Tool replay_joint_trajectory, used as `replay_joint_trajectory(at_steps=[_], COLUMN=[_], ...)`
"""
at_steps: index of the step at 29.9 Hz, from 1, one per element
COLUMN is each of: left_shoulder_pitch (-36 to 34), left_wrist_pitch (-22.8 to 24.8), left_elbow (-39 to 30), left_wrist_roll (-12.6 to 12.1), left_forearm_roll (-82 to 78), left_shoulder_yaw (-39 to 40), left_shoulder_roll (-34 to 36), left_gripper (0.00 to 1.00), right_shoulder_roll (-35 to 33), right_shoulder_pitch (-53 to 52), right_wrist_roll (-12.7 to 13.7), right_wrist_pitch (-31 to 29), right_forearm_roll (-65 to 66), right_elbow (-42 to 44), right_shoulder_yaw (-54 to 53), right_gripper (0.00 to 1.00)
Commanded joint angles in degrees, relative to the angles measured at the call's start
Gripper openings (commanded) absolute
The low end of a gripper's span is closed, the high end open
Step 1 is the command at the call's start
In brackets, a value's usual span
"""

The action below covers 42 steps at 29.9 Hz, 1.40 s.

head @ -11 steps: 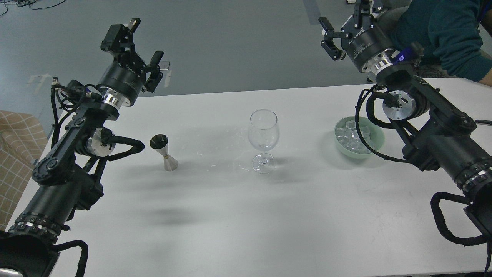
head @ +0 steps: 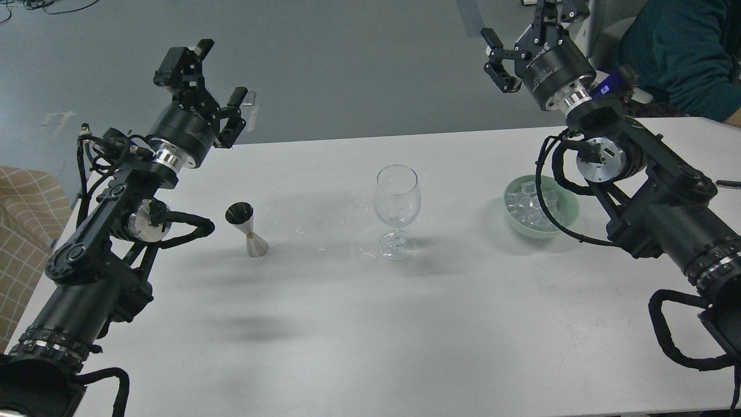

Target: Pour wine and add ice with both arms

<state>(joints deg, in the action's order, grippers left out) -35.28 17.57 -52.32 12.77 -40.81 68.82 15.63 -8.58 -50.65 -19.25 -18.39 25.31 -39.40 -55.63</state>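
Above the far table corners: left gripper [head: 209, 91] and right gripper [head: 529, 40], both spread wide, empty.
Near and inward of the left gripper, steel jigger [head: 247, 229]; between both, wine glass [head: 396, 211]; below the right gripper, green bowl [head: 570, 215] holding ice cubes [head: 528, 207].

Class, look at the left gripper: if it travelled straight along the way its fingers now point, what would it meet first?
Probably nothing: the left gripper points up and away past the table edge, toward bare grey floor. The jigger lies behind it. Depth is uncertain.

White table [head: 370, 336], grey floor [head: 347, 69], person in teal top [head: 671, 52], tan checked cloth [head: 20, 231] at left.
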Motion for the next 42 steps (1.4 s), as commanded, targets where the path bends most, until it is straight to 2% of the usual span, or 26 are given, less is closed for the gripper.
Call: replay_joint_trajectory(at_steps=[1,3,5,7,12,17,24,30,42], left_shoulder_pitch=[0.91,2.05,2.05,2.14,2.41,2.67,3.02,3.72,3.64], left_wrist_pitch=[3.52,7.9,9.15,9.15,8.89,5.82,5.81,5.72,4.58], left_elbow=[0.47,0.47,0.55,0.55,1.08,1.26,2.05,1.44,1.08], left_wrist_roll=[0.24,0.32,0.5,0.59,2.79,2.09,2.26,2.35,2.17], left_forearm_roll=[6.78,12.57,13.56,13.74,14.97,15.32,12.87,2.06,0.65], left_shoulder_yaw=[0.88,0.88,0.97,0.88,1.06,1.23,-0.7,-1.93,-1.93], left_shoulder_roll=[0.54,2.73,3.27,3.44,3.36,3.18,3.36,3.36,2.57], left_gripper=[0.98,0.98,0.98,0.98,0.98,0.98,0.98,0.98,1.0], right_shoulder_roll=[-0.04,0.05,0.23,0.14,0.31,1.37,0.93,0.93,1.02], right_shoulder_pitch=[0.02,0.02,0.11,0.2,1.16,1.52,1.08,1.34,1.25], right_wrist_roll=[0.0,0.0,0.01,0.01,0.01,0.01,0.27,0.01,-0.34], right_wrist_pitch=[0.02,0.1,0.1,0.1,0.1,0.1,1.07,0.63,0.63], right_forearm_roll=[0.0,-0.08,-0.08,-0.08,-0.08,-0.08,0.0,0.09,0.09], right_elbow=[0.02,0.2,0.2,0.2,0.11,0.03,0.11,-0.06,-0.68], right_shoulder_yaw=[0.0,0.09,0.17,0.17,0.17,0.09,0.17,0.26,0.26], right_gripper=[1.0,1.0,1.0,1.0,1.0,1.0,1.0,1.0,1.0])
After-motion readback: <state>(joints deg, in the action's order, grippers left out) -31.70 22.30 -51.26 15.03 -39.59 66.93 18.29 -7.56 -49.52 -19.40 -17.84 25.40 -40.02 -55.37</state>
